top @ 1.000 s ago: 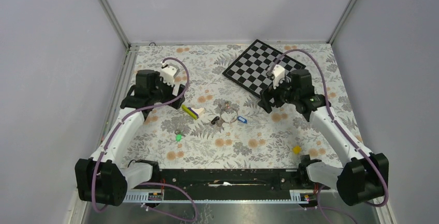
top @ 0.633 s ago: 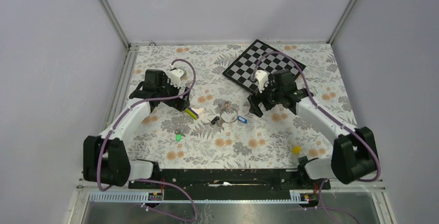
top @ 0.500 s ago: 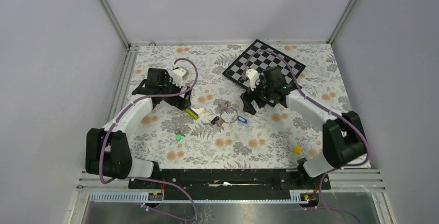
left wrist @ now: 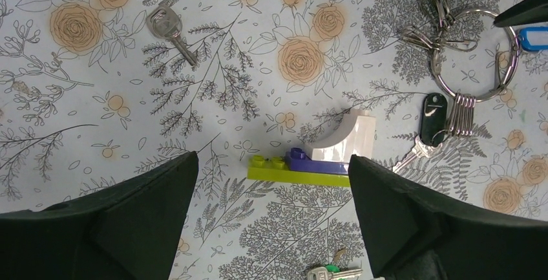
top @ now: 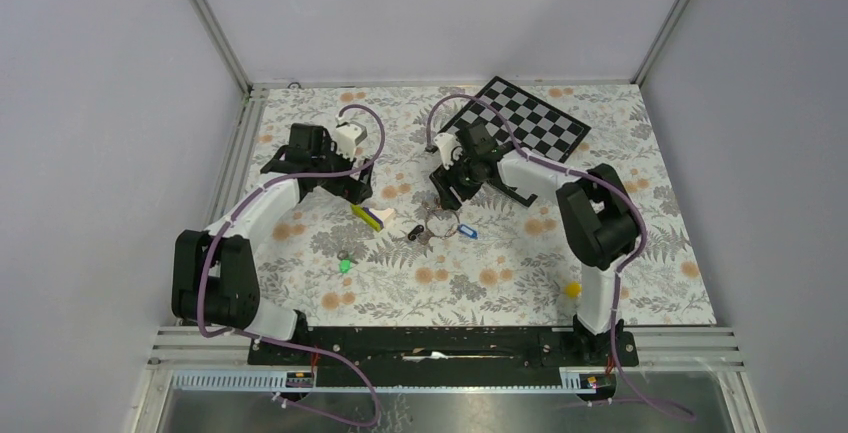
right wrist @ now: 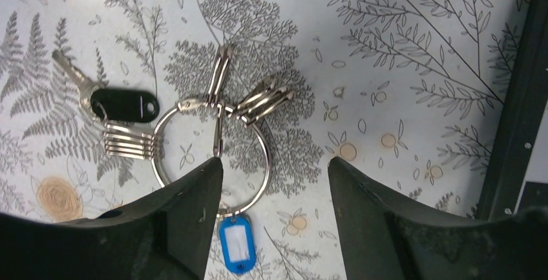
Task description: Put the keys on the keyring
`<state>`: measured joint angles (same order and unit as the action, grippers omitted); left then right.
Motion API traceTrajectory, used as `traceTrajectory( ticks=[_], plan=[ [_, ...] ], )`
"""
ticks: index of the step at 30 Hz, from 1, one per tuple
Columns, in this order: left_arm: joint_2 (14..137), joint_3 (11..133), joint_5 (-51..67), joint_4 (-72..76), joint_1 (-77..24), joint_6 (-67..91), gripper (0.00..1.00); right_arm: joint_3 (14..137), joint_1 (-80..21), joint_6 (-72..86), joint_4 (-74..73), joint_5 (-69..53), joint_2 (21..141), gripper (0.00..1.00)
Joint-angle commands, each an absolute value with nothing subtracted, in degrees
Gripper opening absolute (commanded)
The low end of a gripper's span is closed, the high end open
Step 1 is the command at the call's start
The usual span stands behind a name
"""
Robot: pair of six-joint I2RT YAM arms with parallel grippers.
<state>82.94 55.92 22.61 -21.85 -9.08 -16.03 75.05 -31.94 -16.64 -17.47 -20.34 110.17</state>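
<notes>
Between the fingers of the right pincer [right wrist: 274, 163] lies the near arc of the ring [right wrist: 155, 154], flat on the table [right wrist: 400, 66] near its middle. It looks to be thin, stiff wire: light, slick, and so low that there is little for a fingertip to get under. A push would probably send it skating. The best hold is likely a bare stretch of arc, pinched across the wire, clear of the bunches of small rings [right wrist: 129, 139] threaded on it. The keys should handle best by their plastic heads.

The right pincer is part open and grips nothing. The blue key [right wrist: 237, 251] lies in the same gap, against the ring. Whether the fingertips touch the table I cannot tell.

The black key [right wrist: 123, 104] lies just beside the ring, by one bunch. Whether it is threaded on, I cannot tell.

Further out, the left pincer [left wrist: 273, 160] hangs wide open and empty over the block [left wrist: 323, 157]. The green key [top: 345, 265] lies nearer the arms, well apart from the ring. A plain key [left wrist: 169, 31] lies beyond the block.
</notes>
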Motion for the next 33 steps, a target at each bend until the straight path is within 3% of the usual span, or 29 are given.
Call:
traceTrajectory(
  ticks=[1,9,33],
  plan=[
    [83.91,58.28,22.21,-18.09,-9.29,-13.09,0.97,79.80,-32.74,-12.56,-17.47,-16.84,113.38,0.66],
    [82.68,58.07,20.43,-17.41,-9.32,-12.32,0.97,82.97,-32.85,-12.00,-17.80,-15.63,116.54,0.57],
    [81.01,55.90,20.84,-16.21,-9.32,-12.30,0.97,85.99,-34.33,-8.62,-19.28,-17.91,121.35,0.50]
  ],
)
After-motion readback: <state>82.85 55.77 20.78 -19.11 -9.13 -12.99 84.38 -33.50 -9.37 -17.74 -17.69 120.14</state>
